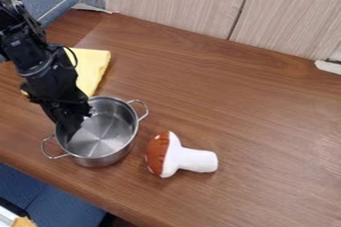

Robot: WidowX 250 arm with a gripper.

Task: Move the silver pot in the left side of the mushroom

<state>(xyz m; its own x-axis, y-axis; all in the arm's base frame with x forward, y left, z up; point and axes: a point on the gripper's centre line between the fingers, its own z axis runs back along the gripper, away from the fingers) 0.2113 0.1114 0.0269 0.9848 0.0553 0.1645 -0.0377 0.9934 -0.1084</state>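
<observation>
The black gripper (75, 126) hangs over the left part of the silver pot, its tips at or inside the rim; whether it holds the wall cannot be told. The silver pot (106, 134) stands upright on the table at the lower left, one loop handle toward the upper right and the other toward the lower left. Just right of the pot, and apart from it, the toy mushroom (181, 156) lies on its side, its red-brown cap toward the pot and its white stem pointing right.
A folded yellow cloth (91, 69) lies behind the pot, partly hidden by the arm. The brown wooden table (266, 121) meets pale wood panels (180, 2) at the back. Its front edge runs slantwise below the pot and mushroom.
</observation>
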